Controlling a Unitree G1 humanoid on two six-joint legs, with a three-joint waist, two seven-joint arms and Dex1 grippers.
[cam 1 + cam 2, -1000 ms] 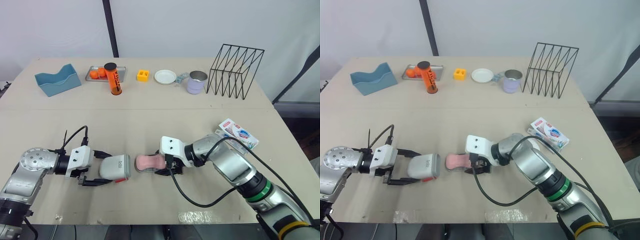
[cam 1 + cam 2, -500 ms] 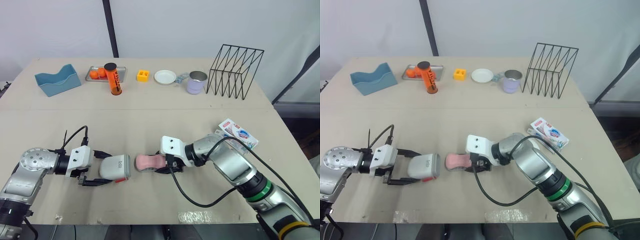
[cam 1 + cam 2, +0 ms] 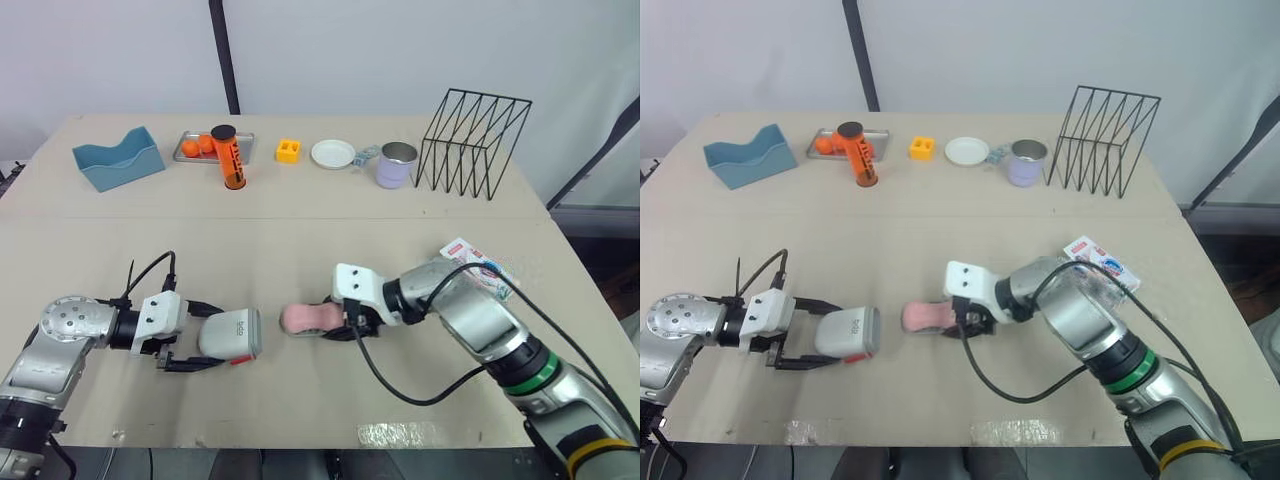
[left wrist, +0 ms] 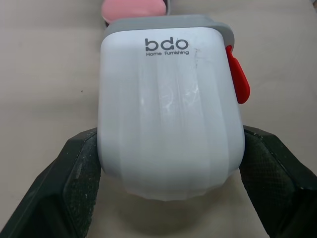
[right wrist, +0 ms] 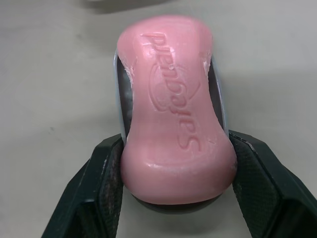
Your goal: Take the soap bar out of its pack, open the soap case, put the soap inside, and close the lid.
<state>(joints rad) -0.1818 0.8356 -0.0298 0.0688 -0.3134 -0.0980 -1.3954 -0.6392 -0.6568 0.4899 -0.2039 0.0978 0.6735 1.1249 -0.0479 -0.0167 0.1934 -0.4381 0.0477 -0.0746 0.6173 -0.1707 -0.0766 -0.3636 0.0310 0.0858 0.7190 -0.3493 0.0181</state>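
The pink soap bar (image 3: pixel 308 318) lies on a dark, grey-rimmed tray part (image 5: pixel 120 94) just right of the white soap case (image 3: pixel 230 334). My right gripper (image 3: pixel 335 322) is shut on the soap from the right, its fingers (image 5: pixel 106 173) pressing both sides of the bar (image 5: pixel 176 129). The white case (image 4: pixel 168 109), marked "bdo" with a red latch (image 4: pixel 238 82), rests on the table. My left gripper (image 3: pixel 213 338) is shut on its two sides. The opened soap pack (image 3: pixel 478 268) lies near the table's right edge.
Along the far side stand a blue holder (image 3: pixel 117 160), a metal tray with oranges (image 3: pixel 195 148), an orange tube (image 3: pixel 231 158), a yellow block (image 3: pixel 288 150), a white plate (image 3: pixel 331 153), a mug (image 3: pixel 396 164) and a black wire rack (image 3: pixel 473 143).
My right gripper has drawn the soap a little to the right, widening the gap to the white case. The left gripper and case have stayed put.
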